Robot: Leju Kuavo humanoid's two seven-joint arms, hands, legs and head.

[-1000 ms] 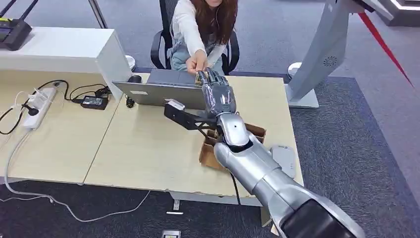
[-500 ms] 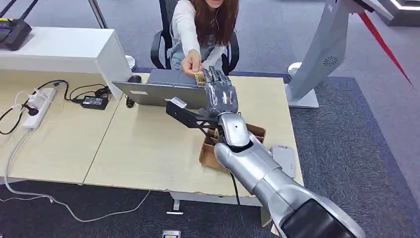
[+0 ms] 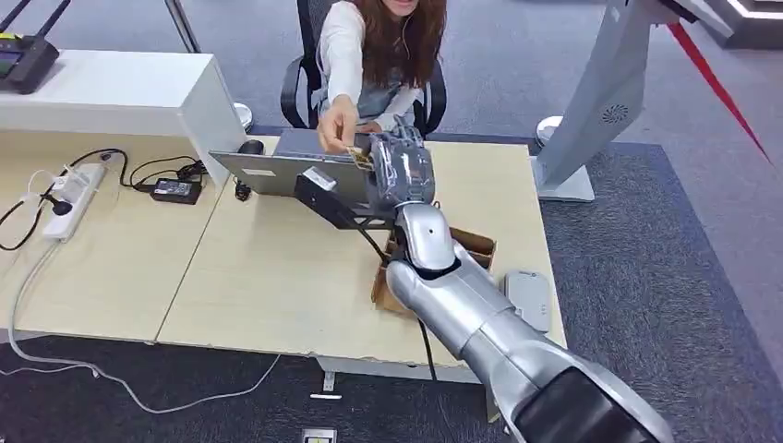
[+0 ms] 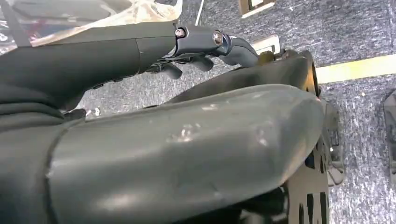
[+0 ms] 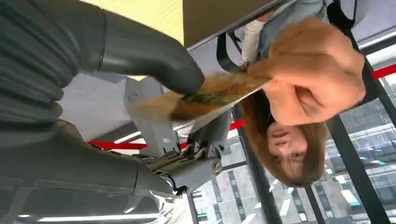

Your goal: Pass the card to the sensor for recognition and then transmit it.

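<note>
Swung leftward, right robot hand (image 3: 399, 171) pinches the card (image 5: 212, 95) that a person's hand (image 5: 310, 70) also grips.

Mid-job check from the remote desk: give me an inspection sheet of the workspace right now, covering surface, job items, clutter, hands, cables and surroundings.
Surface: light wooden desk, mostly bare near the robot.
Job's things: card pinched by the right hand's thumb and also gripped by the person's hand; sensor cannot be identified.
Clutter: open laptop, cardboard box, grey device at the desk's right edge.
Hands: right hand extended over the desk holding the card; left hand hangs over the carpet, fingers curled, holding nothing.
Cables: power strip, black adapter, white cable trailing to the floor.
Surroundings: seated person, white cabinet, grey stand.
</note>
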